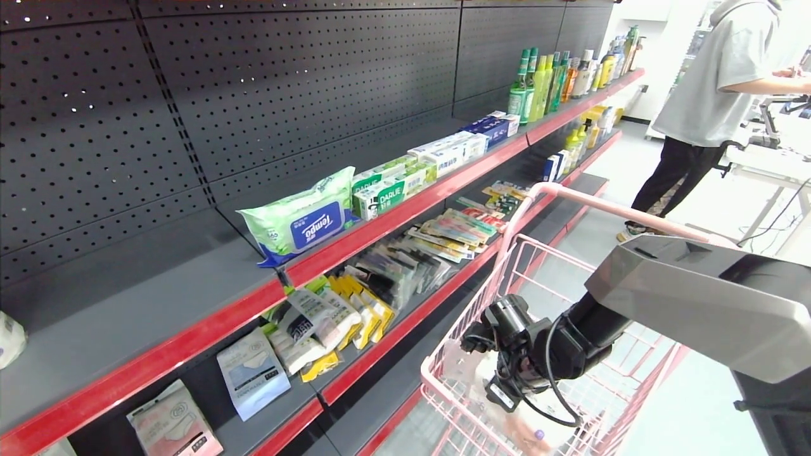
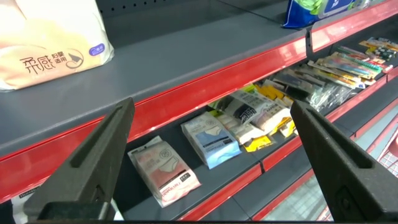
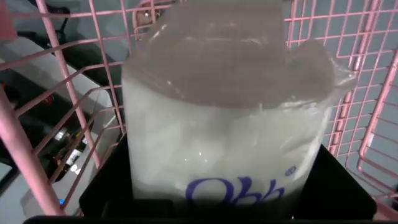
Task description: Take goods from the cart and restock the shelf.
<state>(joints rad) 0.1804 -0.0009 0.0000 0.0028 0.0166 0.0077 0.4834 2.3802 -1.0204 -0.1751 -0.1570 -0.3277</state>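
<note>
My right gripper [image 1: 514, 415] is down inside the pink wire cart [image 1: 470, 303]. In the right wrist view its dark fingers [image 3: 106, 193] press both sides of a white plastic-wrapped tissue pack [image 3: 230, 124] with blue lettering, and the cart's mesh shows behind the pack. My left gripper [image 2: 211, 109] hangs open in front of the upper shelf board [image 2: 186, 56], with nothing between its fingers. A cream tissue pack [image 2: 50, 43] lies on that board, seen at the left edge of the head view as the cream tissue pack [image 1: 9, 339].
A green wet-wipes pack [image 1: 301, 215], toothpaste boxes [image 1: 393, 183] and bottles [image 1: 538, 82] line the upper shelf. Underwear packs [image 1: 253, 370] and toothbrushes [image 1: 443, 231] fill the lower shelf. Bare board [image 1: 139, 291] lies between the cream pack and the wipes.
</note>
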